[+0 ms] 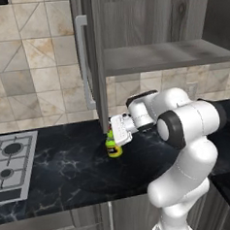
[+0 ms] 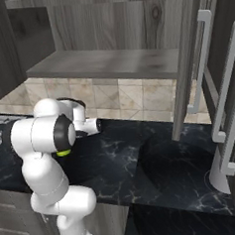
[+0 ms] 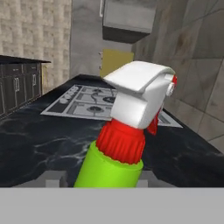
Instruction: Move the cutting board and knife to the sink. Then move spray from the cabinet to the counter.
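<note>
The spray [image 1: 113, 148], a bright-green bottle with a yellow label, stands upright on the black counter [image 1: 67, 173] below the open cabinet [image 1: 156, 55]. My gripper [image 1: 113, 132] reaches in level from the right and sits around the bottle's neck. In the hand view the white-and-red nozzle top of the spray [image 3: 131, 131] rises close in front, with my gripper [image 3: 101, 177] straddling the green body. The left fingertip [image 3: 54, 177] stands a little off the bottle, so the jaws are open. A green sliver of the spray [image 2: 64, 153] peeks from behind my arm. The cutting board, knife and sink are out of view.
The cabinet's door with its long silver handle [image 1: 85, 60] hangs open just left of the bottle. A silver gas hob [image 1: 11, 163] lies further left on the counter. In the right base view, more doors with bar handles [image 2: 202, 59] stand open at the right over the counter [image 2: 157, 161].
</note>
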